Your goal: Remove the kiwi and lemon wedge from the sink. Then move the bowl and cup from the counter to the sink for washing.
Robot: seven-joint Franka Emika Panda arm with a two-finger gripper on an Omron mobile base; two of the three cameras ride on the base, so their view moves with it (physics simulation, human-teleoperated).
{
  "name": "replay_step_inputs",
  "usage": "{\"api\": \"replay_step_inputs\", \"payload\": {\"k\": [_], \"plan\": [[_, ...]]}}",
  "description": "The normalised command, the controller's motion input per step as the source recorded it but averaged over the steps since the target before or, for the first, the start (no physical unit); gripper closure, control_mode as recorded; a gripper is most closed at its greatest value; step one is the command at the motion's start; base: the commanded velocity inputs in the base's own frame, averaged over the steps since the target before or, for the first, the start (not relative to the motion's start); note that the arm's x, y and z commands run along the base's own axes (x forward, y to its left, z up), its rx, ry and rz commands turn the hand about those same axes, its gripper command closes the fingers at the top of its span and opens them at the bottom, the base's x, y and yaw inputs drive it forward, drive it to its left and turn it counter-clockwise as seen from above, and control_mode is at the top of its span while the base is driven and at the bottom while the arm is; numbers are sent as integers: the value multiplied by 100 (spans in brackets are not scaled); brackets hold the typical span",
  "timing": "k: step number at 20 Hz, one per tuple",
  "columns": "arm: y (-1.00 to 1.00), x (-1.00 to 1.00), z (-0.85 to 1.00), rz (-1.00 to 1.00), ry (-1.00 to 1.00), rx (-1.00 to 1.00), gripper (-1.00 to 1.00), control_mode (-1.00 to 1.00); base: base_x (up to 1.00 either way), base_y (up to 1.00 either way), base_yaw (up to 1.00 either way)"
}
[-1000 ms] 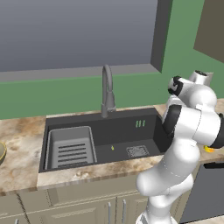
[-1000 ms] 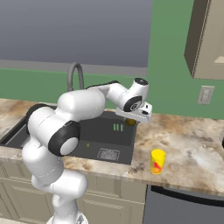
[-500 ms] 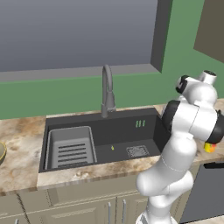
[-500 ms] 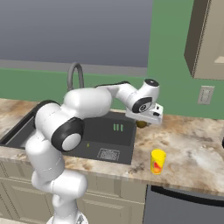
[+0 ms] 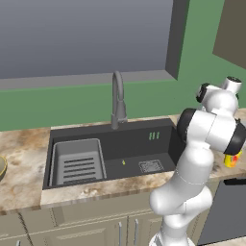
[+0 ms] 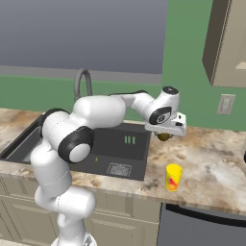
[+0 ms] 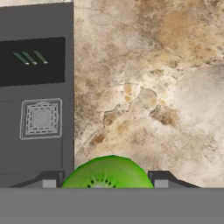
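The tool (image 6: pixel 165 135) holds the kiwi (image 7: pixel 108 172) between its two fingers, and it hangs above the marbled surface (image 6: pixel 211 163), just to the right of the sink (image 6: pixel 122 146). In the hand view the cut green face of the fruit fills the gap between the fingertips (image 7: pixel 161 180), so the grip sits across its widest part. The kiwi looks small and light, and I judge it as soft and a little slippery, so a hard squeeze could bruise it or make it pop out; the present hold across the middle seems the right one.

The lemon wedge (image 5: pixel 123 162) lies on the sink floor, near the square drain (image 5: pixel 151 166). It is a very thin sliver, light and probably wet, and I think it is the harder thing to take; the fingers must come down on both of its long sides, close to the sink floor.

The cup (image 6: pixel 173 177) stands upright on the surface near the front edge, well apart from the tool. It looks stiff and light, and it can be taken around its side. The bowl (image 5: pixel 2 166) is at the far left edge of the surface; its rim is the likely place to hold.
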Motion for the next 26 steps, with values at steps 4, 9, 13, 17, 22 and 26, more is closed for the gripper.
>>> {"api": "replay_step_inputs", "payload": {"k": [4, 9, 13, 17, 22, 26], "plan": [[-13, -1, -9, 6, -14, -16, 100, -100, 0, 0, 0], [-14, -2, -14, 7, -15, -15, 100, -100, 0, 0, 0], [-12, -1, -17, 6, -11, -12, 100, -100, 0, 0, 0], [-10, 0, -15, 4, -3, -12, 100, -100, 0, 0, 0], [-10, 0, -14, 4, -4, -9, 100, -100, 0, 0, 0], [-9, 0, -14, 4, -1, -6, 100, -100, 0, 0, 0]]}}
